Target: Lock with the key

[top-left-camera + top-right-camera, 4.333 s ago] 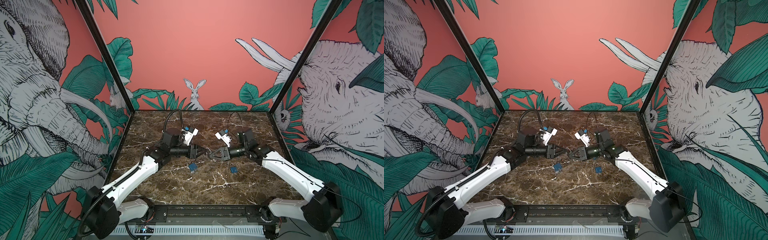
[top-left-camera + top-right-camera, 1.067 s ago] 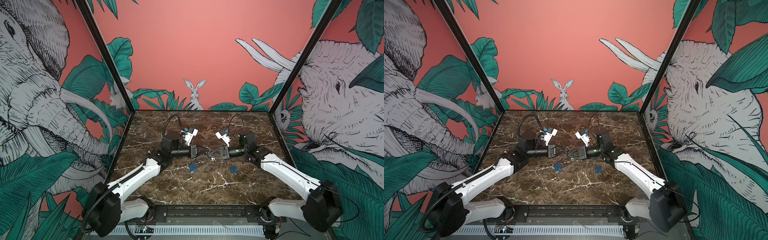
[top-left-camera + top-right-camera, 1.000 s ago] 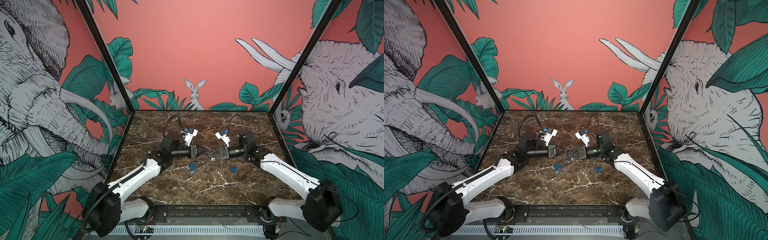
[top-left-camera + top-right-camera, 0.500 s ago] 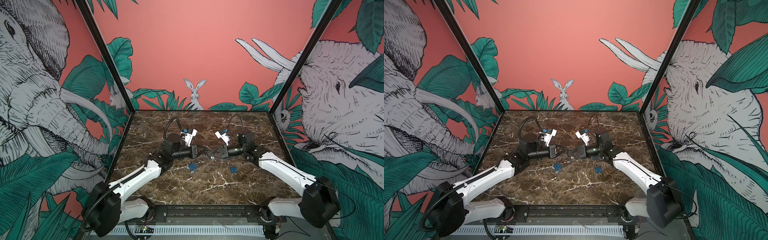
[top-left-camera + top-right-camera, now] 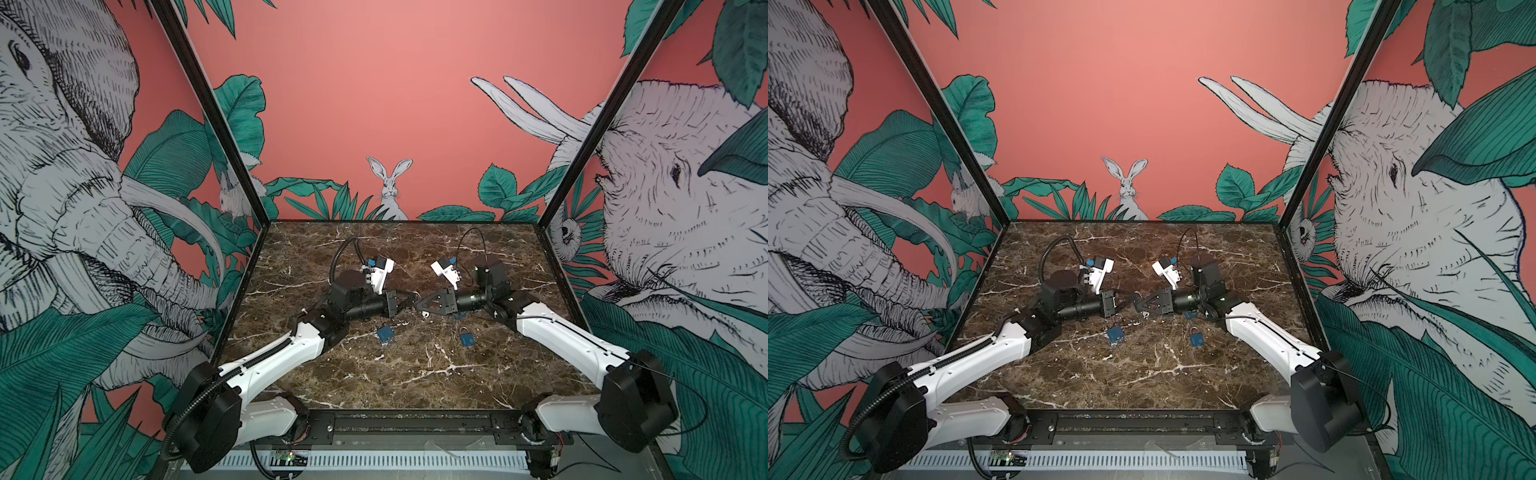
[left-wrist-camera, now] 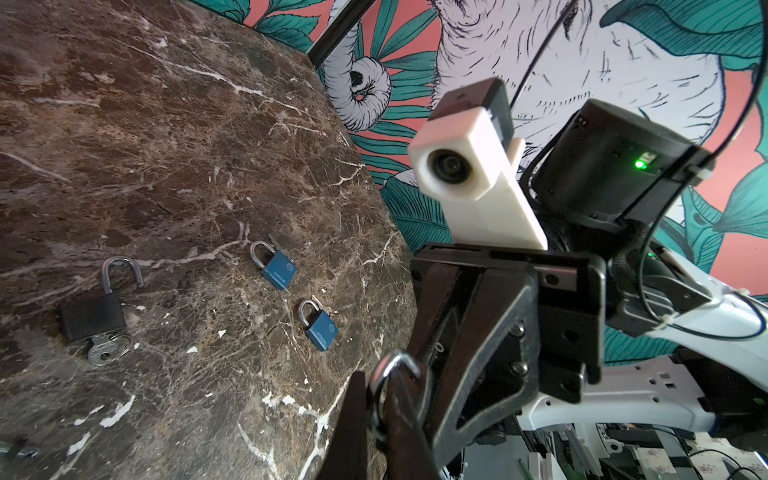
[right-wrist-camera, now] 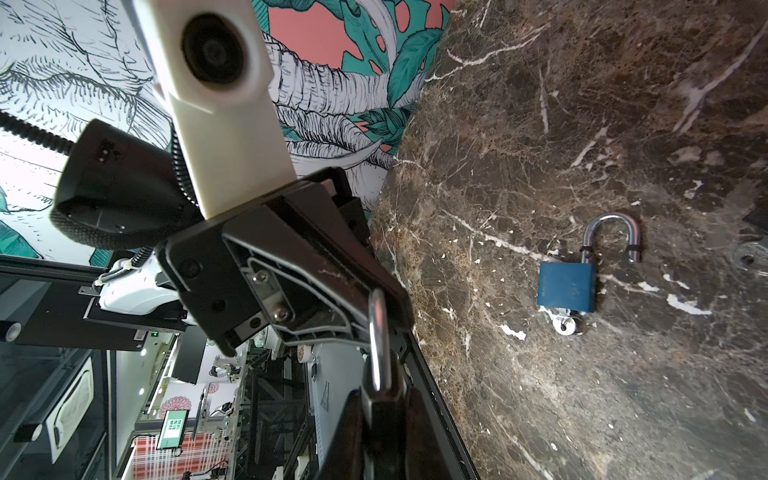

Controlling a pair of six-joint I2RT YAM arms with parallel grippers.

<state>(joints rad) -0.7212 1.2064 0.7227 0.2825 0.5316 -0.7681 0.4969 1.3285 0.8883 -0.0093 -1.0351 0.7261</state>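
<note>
My two grippers meet tip to tip above the middle of the marble table [image 5: 415,374] in both top views. The right gripper [image 7: 382,415] is shut on the dark body of a padlock, whose silver shackle [image 7: 377,332] points at the left gripper [image 5: 411,300]. In the left wrist view the left gripper [image 6: 378,415] is shut on that shackle [image 6: 395,361], close to the right gripper's black fingers [image 6: 478,332]. No key shows on the held padlock. One key [image 6: 104,353] sits in a black padlock [image 6: 91,316] lying on the table with its shackle open.
A blue padlock [image 5: 386,334] with open shackle and a key lies below the left gripper. Two shut blue padlocks [image 6: 276,270] [image 6: 322,328] lie by the right arm [image 5: 561,336]. Painted walls enclose the table on three sides.
A few seconds ago the gripper tips were apart; now they touch at the padlock. Over the last second the left arm has crept slightly right, and both grips have held.
</note>
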